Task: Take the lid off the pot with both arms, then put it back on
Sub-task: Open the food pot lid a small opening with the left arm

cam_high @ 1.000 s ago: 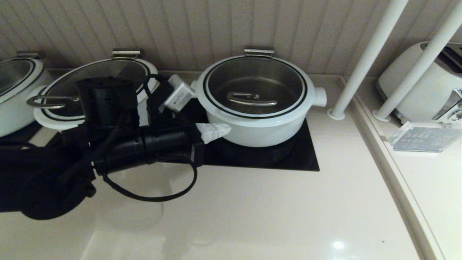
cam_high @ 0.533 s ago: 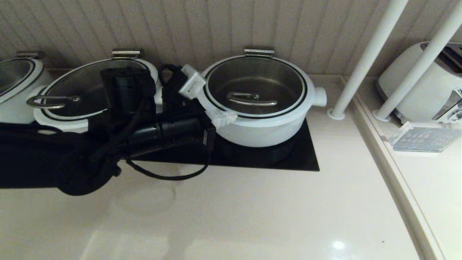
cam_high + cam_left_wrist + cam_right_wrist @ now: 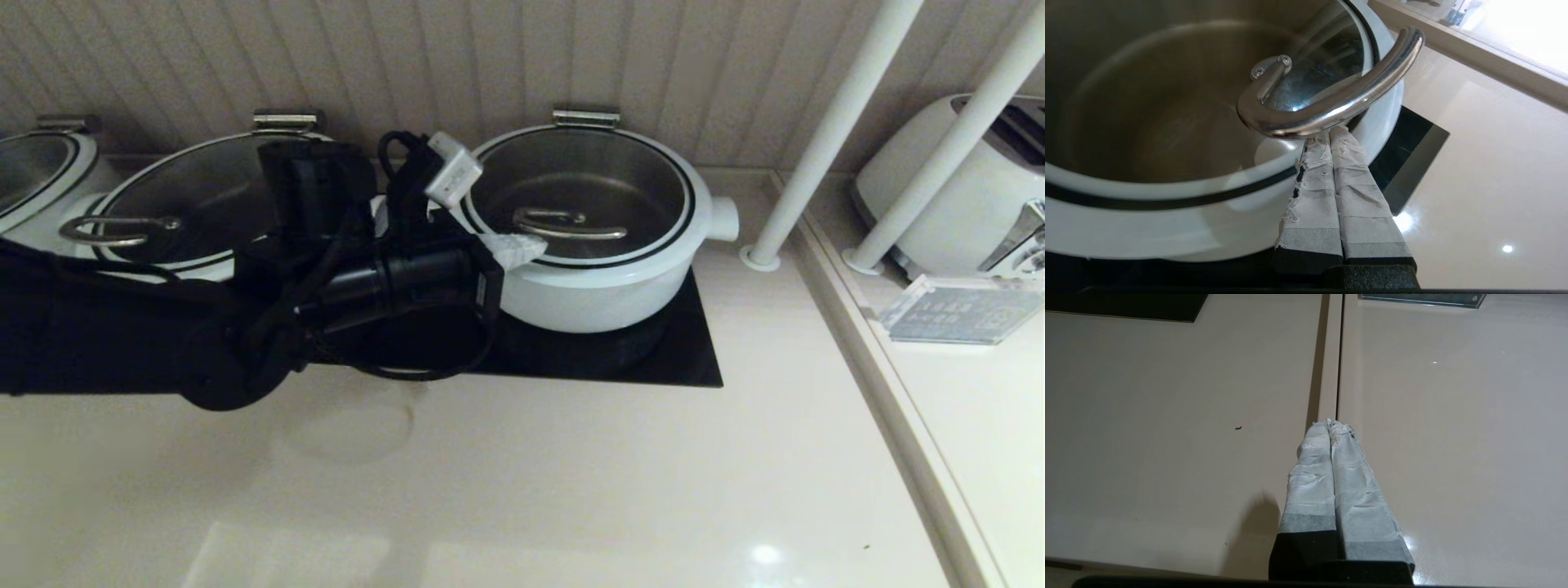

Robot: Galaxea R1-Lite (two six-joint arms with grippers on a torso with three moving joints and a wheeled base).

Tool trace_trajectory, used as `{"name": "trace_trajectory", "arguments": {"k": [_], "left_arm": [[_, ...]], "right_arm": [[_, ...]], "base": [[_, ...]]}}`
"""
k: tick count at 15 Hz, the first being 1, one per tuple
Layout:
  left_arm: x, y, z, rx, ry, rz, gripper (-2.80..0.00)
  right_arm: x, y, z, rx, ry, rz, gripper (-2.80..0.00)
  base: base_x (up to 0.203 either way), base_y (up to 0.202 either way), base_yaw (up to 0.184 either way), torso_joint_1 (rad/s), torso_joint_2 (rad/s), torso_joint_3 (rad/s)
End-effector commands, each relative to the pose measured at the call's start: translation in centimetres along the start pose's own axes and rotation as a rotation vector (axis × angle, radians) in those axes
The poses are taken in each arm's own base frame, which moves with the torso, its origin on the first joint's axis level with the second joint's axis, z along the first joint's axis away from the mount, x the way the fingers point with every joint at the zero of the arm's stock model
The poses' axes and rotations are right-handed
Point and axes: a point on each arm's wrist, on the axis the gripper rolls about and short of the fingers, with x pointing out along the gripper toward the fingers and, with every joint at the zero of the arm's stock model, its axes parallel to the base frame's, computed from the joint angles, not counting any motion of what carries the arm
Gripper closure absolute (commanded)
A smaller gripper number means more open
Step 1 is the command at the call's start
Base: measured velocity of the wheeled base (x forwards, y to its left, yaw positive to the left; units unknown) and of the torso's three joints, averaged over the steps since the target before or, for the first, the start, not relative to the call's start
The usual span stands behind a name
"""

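Note:
A white pot (image 3: pixel 596 286) stands on a black cooktop (image 3: pixel 694 359), covered by a glass lid (image 3: pixel 580 192) with a curved steel handle (image 3: pixel 567 222). My left gripper (image 3: pixel 526 245) is shut and empty, its taped fingertips over the lid's near left rim. In the left wrist view the shut fingers (image 3: pixel 1327 179) point at the underside of the steel handle (image 3: pixel 1331 114), tips just short of it. My right gripper (image 3: pixel 1331 426) is shut and empty above the beige counter; it does not show in the head view.
Two more lidded white pots (image 3: pixel 188 212) stand to the left, behind my left arm. Two white poles (image 3: pixel 824 139) rise to the right of the pot. A white toaster (image 3: pixel 963 188) and a clear sign holder (image 3: pixel 955 314) sit at far right. The beige counter (image 3: pixel 571 490) lies in front.
My left arm has moved right, bringing its shut gripper from beside the pot's left wall to over the lid's left rim, near the handle. Pot and lid have not moved.

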Motion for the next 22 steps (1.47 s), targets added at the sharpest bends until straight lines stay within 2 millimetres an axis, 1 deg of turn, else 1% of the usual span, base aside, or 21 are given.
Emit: {"name": "trace_trajectory", "arguments": {"k": [1,6,10,16,18,22], "left_arm": [[0.4,0.1,-0.3,0.020,0.003,-0.003,0.00],[0.8,0.2,-0.7,0.028,0.013,-0.004,0.00],[1.6,0.8,-0.3,0.040,-0.002,0.041,0.00],[1.9,1.1,-0.3,0.044,-0.006,0.049,0.00],[2.1,1.3,-0.2,0.046,-0.005,0.077,0.00],[2.8,1.9,0.9,0.064,-0.045,0.110,0.00]], "right_arm": [[0.0,0.0,0.0,0.003,0.001,0.001,0.00],[0.0,0.0,0.0,0.006,0.001,0.001,0.00],[0.0,0.0,0.0,0.006,0.001,-0.001,0.00],[0.0,0.0,0.0,0.008,0.001,0.000,0.00],[0.0,0.0,0.0,0.009,0.001,-0.001,0.00],[0.0,0.0,0.0,0.009,0.001,0.000,0.00]], "base": [[0.000,0.000,0.000,0.000,0.00,0.000],[0.000,0.000,0.000,0.000,0.00,0.000],[0.000,0.000,0.000,0.000,0.00,0.000],[0.000,0.000,0.000,0.000,0.00,0.000],[0.000,0.000,0.000,0.000,0.00,0.000],[0.000,0.000,0.000,0.000,0.00,0.000]]}}
